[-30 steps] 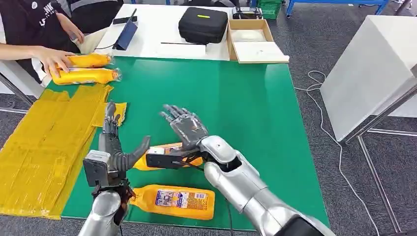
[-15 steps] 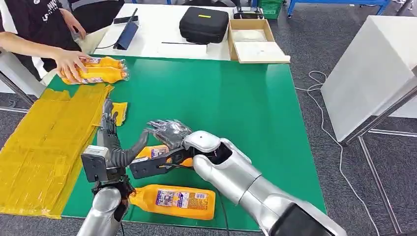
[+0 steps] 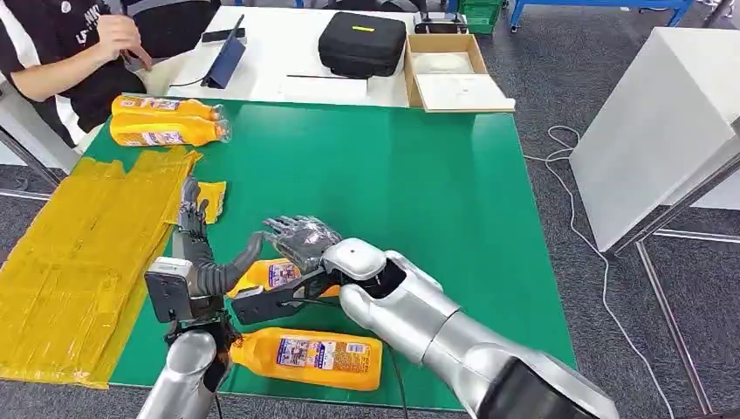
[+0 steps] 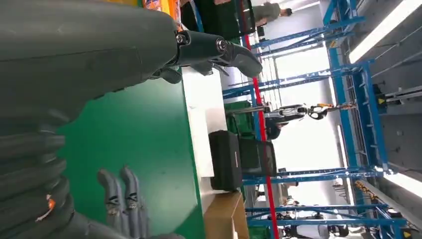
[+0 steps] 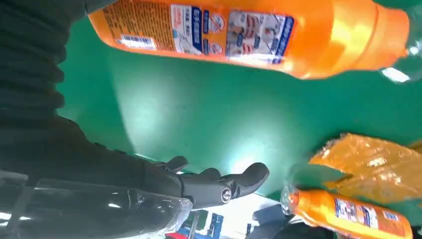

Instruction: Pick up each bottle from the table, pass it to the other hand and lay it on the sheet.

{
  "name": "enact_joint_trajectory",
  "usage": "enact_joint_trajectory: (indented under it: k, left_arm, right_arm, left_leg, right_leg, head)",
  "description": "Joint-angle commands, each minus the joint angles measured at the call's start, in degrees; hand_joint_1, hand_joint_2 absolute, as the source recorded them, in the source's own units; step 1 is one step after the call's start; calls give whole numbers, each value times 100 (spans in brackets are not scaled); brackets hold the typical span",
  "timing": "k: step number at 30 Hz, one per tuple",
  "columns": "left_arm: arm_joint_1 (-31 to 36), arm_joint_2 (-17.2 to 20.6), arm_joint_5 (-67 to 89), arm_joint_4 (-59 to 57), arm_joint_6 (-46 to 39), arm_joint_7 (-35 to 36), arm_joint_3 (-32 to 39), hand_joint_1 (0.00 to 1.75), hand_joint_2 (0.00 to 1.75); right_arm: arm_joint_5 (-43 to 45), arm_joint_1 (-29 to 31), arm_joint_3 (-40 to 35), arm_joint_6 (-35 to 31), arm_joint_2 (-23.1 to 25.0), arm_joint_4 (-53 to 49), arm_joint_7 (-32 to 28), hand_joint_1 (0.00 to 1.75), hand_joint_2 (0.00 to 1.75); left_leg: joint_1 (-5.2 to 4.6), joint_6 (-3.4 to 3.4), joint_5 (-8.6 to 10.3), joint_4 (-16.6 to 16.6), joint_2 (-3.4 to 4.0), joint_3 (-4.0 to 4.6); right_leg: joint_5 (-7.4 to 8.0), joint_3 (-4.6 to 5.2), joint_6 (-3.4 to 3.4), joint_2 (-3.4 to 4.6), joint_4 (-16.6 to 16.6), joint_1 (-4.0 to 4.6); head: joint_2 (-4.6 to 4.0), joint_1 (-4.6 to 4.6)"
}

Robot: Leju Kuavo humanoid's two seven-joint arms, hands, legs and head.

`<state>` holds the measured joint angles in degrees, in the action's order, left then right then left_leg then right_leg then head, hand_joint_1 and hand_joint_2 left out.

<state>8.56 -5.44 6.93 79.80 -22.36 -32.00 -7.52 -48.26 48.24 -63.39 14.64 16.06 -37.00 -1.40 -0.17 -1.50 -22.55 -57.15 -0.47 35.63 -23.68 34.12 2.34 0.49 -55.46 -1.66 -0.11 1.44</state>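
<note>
Orange plastic marks the nearest bottle point(image 3: 307, 357), lying on its side on the green table point(image 3: 419, 183) just below both hands. Above it, the right hand point(image 3: 301, 243) hovers over a second bottle point(image 3: 275, 274), fingers spread, with no clear grip; the left hand point(image 3: 205, 262) waits beside it, fingers apart and holding nothing. Left of the left hand lies the yellow sheet point(image 3: 78, 262). Furthest off, beyond the sheet, two more bottles point(image 3: 166, 122) lie by a person point(image 3: 61, 52). Each bottle looks full, fairly heavy, stiff and smooth, likely slippery; wrapping the labelled mid-body seems safest.
</note>
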Motion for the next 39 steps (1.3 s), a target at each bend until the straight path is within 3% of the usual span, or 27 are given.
enact_joint_trajectory:
  k: [1,9,39]
  left_arm:
    - [273,-9,-22,-446,-7,4,-81,0,175]
    - [445,-108,0,-797,12,-40,-108,0,175]
    - [135,52,-127,-501,-51,-105,34,0,175]
  right_arm:
    - [21,248,-493,-94,73,677,57,0,175]
    - [-153,48,-516,-622,193,1316,122,0,175]
    - [-180,-86,-324,-586,275,1733,238,0,175]
  left_leg:
    - [2,8,-1,-1,-7,-8]
    - [5,11,-2,3,-16,-20]
    - [4,10,-4,0,-2,-10]
  right_leg:
    - [-4,-12,-13,-13,-1,4]
    - [-8,-28,-17,-24,6,7]
    - [-4,-14,-14,-7,2,6]
  head:
    - [0,2]
    - [0,4]
    - [0,2]
